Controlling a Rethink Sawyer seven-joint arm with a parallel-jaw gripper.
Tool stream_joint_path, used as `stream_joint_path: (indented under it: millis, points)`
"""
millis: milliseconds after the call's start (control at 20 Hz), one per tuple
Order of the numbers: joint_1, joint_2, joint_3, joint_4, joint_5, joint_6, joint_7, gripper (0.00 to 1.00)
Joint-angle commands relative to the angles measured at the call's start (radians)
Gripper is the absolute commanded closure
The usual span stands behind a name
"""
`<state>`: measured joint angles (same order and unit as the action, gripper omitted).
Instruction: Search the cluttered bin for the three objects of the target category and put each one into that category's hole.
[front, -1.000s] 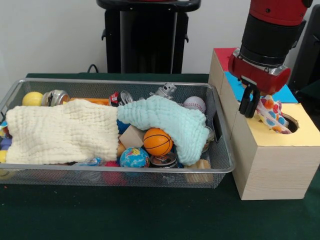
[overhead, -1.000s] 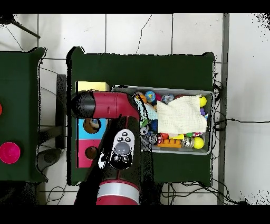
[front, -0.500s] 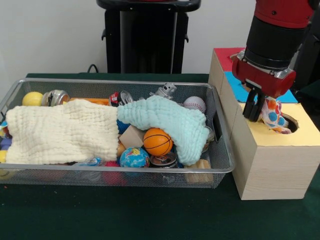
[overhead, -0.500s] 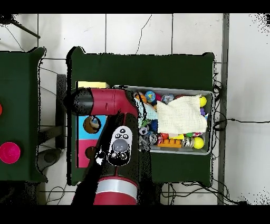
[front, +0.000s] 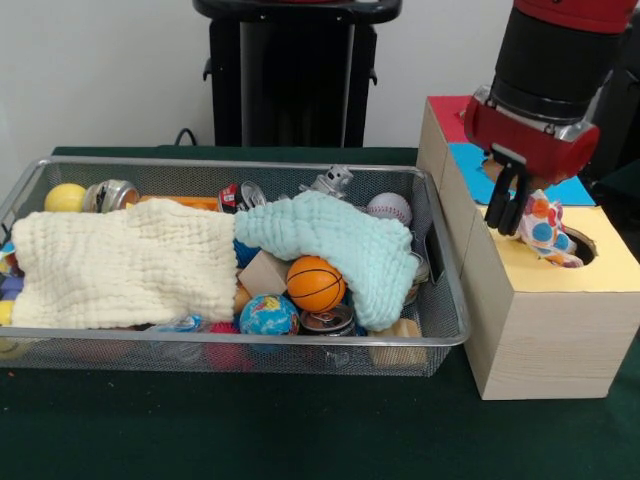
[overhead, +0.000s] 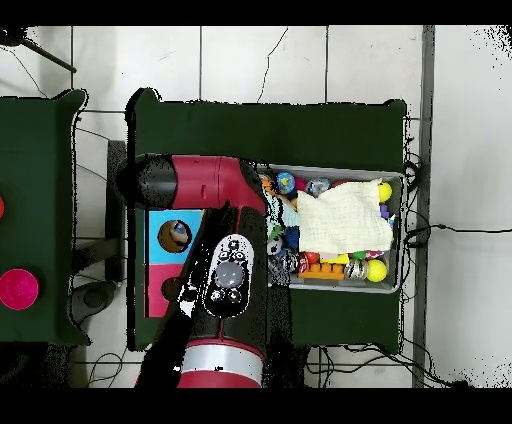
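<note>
A green table (front: 300, 430) fills the lower frame, carrying a mesh bin (front: 230, 352) at left and centre and a wooden box (front: 540, 330) with coloured tops at right. Two cloths, cream (front: 120, 265) and pale blue (front: 335, 240), cover much of the bin's clutter, so whatever lies beneath is hidden. At upper right the pincer (front: 512, 205) hangs over the box, just beside a spotted toy (front: 545, 232) resting at the yellow section's hole (front: 583, 245); whether it grips the toy I cannot tell. This looks like the drop-off step; next, the toy must clear the hole's rim.
</note>
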<state>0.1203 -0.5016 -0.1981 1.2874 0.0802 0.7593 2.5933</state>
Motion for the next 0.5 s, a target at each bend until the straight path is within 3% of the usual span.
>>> stream_joint_path:
  millis: [50, 250, 500]
  points:
    - [0.031, -0.069, 0.025, -0.022, 0.010, 0.258, 0.083, 1.00]
    - [0.058, -0.087, 0.036, 0.032, 0.046, 0.229, 0.146, 1.00]
    - [0.061, -0.102, 0.041, 0.108, 0.052, 0.156, 0.130, 1.00]
